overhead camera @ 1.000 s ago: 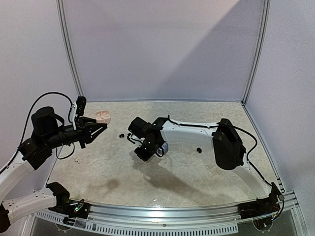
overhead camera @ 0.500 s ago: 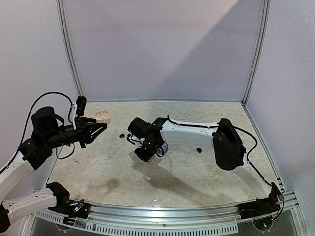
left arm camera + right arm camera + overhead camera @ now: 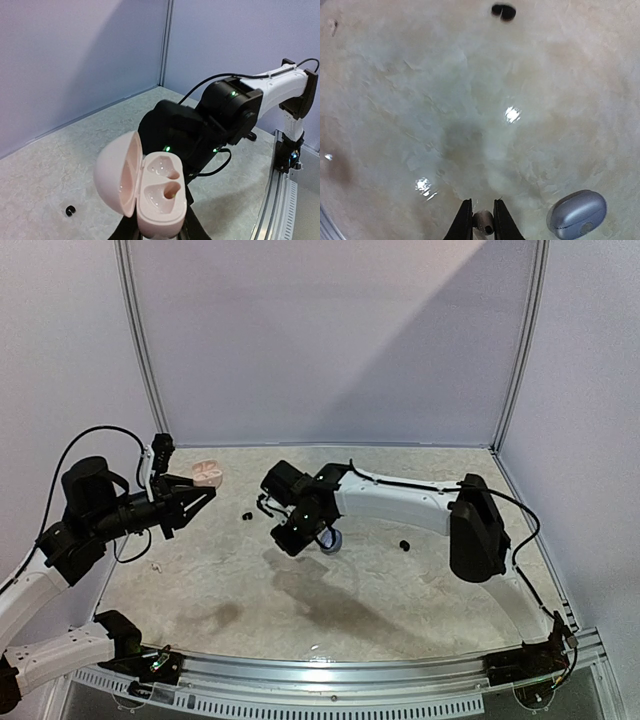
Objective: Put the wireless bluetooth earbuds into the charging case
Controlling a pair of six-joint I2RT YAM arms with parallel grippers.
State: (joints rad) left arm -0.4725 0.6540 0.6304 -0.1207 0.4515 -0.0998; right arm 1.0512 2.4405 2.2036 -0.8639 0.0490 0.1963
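1. Over the middle of the surface (image 3: pixel 380 590), the right fingers (image 3: pixel 464 222) are nearly closed, pinching a silvery-grey bud (image 3: pixel 483 221) at their tips.
2. Just beside them lies a closed grey case (image 3: pixel 576 214); the tips are held clear of the surface.
3. Toward the back-left corner, the left fingers (image 3: pixel 196 232) clamp the base of an open pink case (image 3: pixel 160 197). Its lid is swung left and both wells show. It is held off the surface, close to the left wall post (image 3: pixel 140 350).
4. One black bud (image 3: pixel 246 515) lies between the two arms, and a second black bud (image 3: pixel 404 544) lies beside the right forearm.
5. Broad marbled surface stretches from both sets of fingers to the curved near rim (image 3: pixel 330 665).
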